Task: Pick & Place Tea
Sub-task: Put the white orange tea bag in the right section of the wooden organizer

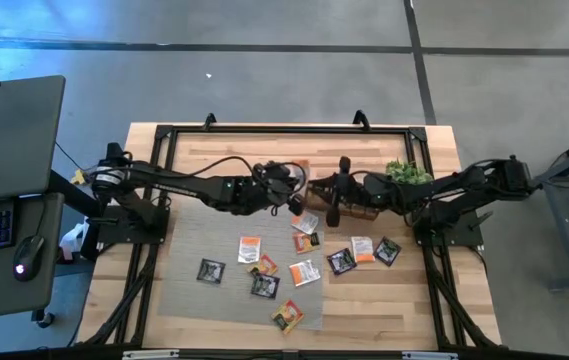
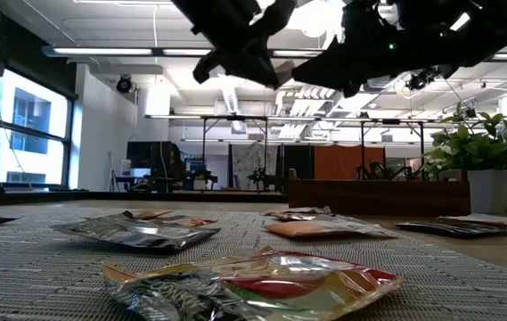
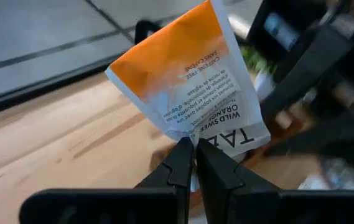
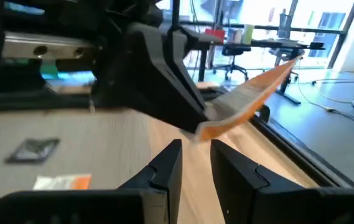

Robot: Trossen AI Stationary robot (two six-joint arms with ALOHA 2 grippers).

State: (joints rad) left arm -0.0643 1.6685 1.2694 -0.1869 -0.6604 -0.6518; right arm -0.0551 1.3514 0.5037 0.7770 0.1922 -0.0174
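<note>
My left gripper (image 3: 194, 152) is shut on a white-and-orange tea sachet (image 3: 189, 74) and hovers over the table's middle (image 1: 294, 188), beside the brown wooden tray (image 1: 359, 212). My right gripper (image 4: 193, 155) is open and faces it (image 1: 330, 192). Its fingertips stand just short of the held sachet's (image 4: 251, 93) near corner and touch nothing. Several other sachets lie flat on the grey mat (image 1: 184, 250) and the wood, among them an orange-and-white one (image 1: 250, 248), a black one (image 1: 211, 270) and a foil one (image 2: 262, 281). My left gripper pinches the sachet's white printed end (image 3: 196, 132) between its two fingers. The sachet is lifted clear of the table and sticks out past the fingertips, its orange end (image 3: 164, 53) farthest from them. In the right wrist view it shows edge-on, slanting upward.
The small green plant (image 1: 407, 172) in its white pot (image 2: 489, 192) stands at the tray's right end. A black metal frame (image 1: 284, 130) runs along the far edge of the table. A desk with keyboard and mouse (image 1: 4, 220) sits left of the table.
</note>
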